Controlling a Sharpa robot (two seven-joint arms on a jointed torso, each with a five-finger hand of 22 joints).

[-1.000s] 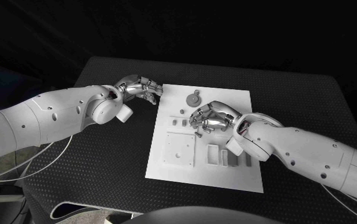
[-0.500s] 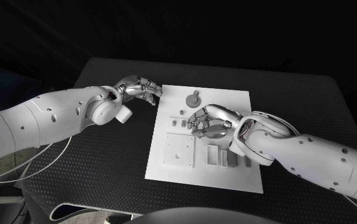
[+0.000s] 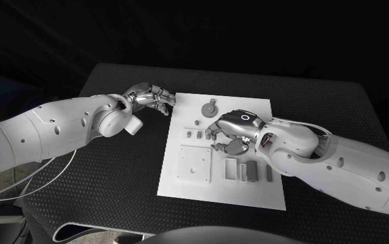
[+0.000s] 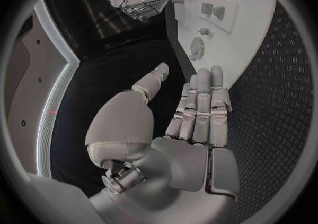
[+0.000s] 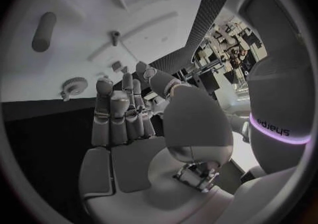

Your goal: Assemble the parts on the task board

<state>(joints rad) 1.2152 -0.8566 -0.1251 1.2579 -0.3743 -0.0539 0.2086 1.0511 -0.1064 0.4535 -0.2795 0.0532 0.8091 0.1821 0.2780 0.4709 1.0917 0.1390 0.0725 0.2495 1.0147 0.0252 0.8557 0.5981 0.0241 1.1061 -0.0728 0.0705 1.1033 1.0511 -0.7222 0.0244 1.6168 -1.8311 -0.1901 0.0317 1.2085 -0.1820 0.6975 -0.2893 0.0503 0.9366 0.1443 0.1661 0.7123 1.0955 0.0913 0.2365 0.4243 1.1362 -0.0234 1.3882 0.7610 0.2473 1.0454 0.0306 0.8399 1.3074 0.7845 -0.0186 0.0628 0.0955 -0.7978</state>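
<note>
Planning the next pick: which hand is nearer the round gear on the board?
Right. The right hand hovers just beside the gear; the left hand sits off the task board's edge.

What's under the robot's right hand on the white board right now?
The right hand hovers over the middle of the white task board, beside small grey pegs. Grey rectangular blocks lie just below it. Whatever sits directly beneath the palm is covered.

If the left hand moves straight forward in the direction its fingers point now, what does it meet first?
Probably the near edge of the white task board. The silver left hand holds nothing, beside the board over the black table; the round grey gear lies further along. Depth is uncertain.
</note>
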